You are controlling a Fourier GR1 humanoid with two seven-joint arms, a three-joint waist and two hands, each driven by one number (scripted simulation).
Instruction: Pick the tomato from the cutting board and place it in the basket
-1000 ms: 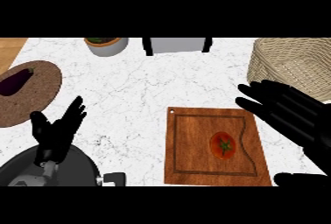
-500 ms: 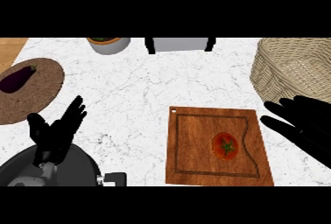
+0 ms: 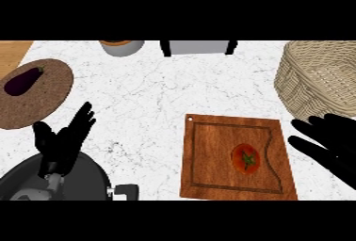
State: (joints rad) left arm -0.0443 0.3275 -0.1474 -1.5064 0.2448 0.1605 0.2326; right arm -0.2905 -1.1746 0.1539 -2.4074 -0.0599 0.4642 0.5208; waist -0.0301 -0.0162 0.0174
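Tomato (image 3: 245, 157) lies on the cutting board (image 3: 208, 162), right of the board's middle, green stem patch facing up. Nothing touches it.

Cutting board taken as the landmark for all places below.
- Right robot hand (image 3: 332, 146): just off the board's right edge, level with the tomato. Fingers straight and spread wide, pointing toward the board; it holds nothing. Near the tomato but apart from it.
- Left robot hand (image 3: 64, 137): well off to the board's left, fingers up and relaxed, empty, at rest above a dark round pan (image 3: 49, 181) in the lower left corner.
- Basket (image 3: 321, 77): up and to the right of the board, woven, open mouth; it runs out past the view's right edge.
- Brown round plate (image 3: 43, 101) with an eggplant (image 3: 22, 81) on it: far up and left of the board (not part of this task).
- White marbled tabletop (image 3: 167, 94) carries all of it.

Step in hand, by my reading: the approach to the pick. Grasp not yet made; tomato not yet lifted, so the task is at an early stage.

Next move calls for: right robot hand to travel left over the board's edge until the tomato sits between thumb and fingers, then close round it. The tomato is round and will likely roll if nudged from one side, so contact should come from both sides together. After that, lift and carry up-right to the basket mouth.
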